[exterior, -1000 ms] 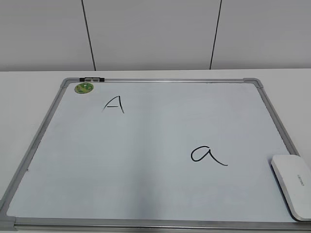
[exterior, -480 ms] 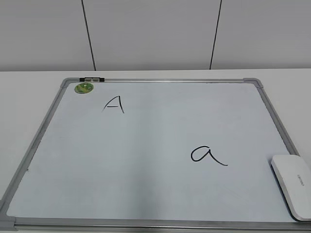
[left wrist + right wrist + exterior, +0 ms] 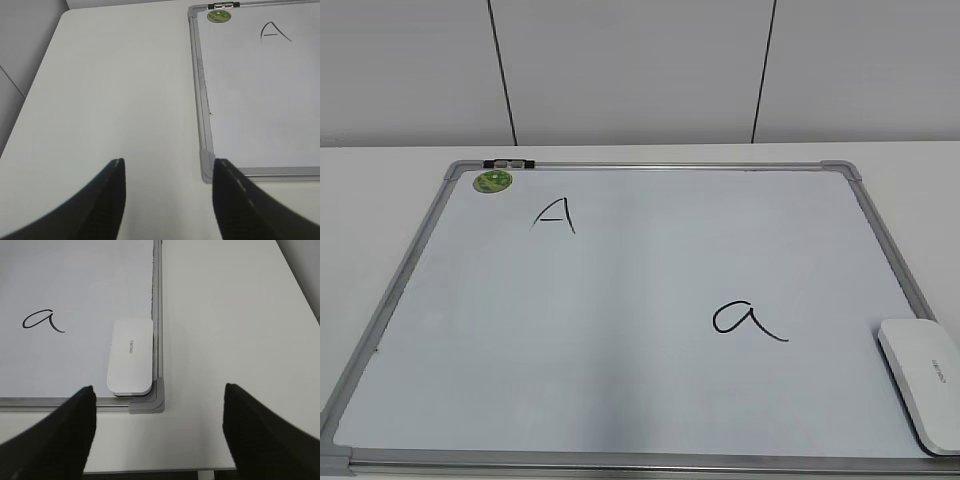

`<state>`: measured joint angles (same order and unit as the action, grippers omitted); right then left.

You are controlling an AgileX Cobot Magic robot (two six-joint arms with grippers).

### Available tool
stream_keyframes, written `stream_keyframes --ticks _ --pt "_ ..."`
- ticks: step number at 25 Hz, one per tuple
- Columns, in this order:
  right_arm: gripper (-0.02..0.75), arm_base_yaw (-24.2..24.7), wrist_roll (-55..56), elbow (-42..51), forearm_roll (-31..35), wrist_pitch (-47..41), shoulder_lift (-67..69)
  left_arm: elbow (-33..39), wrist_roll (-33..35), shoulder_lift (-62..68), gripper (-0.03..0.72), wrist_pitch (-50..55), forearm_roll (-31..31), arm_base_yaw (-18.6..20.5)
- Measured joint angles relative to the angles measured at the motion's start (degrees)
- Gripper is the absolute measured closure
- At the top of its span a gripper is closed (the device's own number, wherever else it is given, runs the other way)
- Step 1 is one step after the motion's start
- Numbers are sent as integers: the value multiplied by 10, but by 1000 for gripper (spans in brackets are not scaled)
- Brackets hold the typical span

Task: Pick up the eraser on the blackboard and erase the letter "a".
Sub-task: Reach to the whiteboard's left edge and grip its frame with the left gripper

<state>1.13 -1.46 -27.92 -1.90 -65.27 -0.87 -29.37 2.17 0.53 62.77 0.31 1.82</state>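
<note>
The blackboard (image 3: 620, 300) is a white board with a silver frame lying flat on the table. The lowercase letter "a" (image 3: 748, 320) is written in black at its right middle; it also shows in the right wrist view (image 3: 42, 321). The white eraser (image 3: 923, 380) lies in the board's near right corner, seen too in the right wrist view (image 3: 131, 356). My right gripper (image 3: 159, 400) is open and empty, hovering just off that corner. My left gripper (image 3: 168, 172) is open and empty over bare table beside the board's near left corner (image 3: 206, 162).
A capital "A" (image 3: 553, 213) and a round green sticker (image 3: 492, 181) sit near the board's far left corner. A small black-and-white clip (image 3: 509, 162) is on the far frame. The table's front edge (image 3: 150, 472) is close under my right gripper.
</note>
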Motion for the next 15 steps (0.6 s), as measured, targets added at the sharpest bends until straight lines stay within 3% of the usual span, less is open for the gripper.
stream_keyframes --ticks 9,15 --pt "152 0 0 0 0 0 0 -32 0 50 163 -40 3 0" --pt "151 0 0 0 0 0 0 -32 0 173 149 -131 3 -2"
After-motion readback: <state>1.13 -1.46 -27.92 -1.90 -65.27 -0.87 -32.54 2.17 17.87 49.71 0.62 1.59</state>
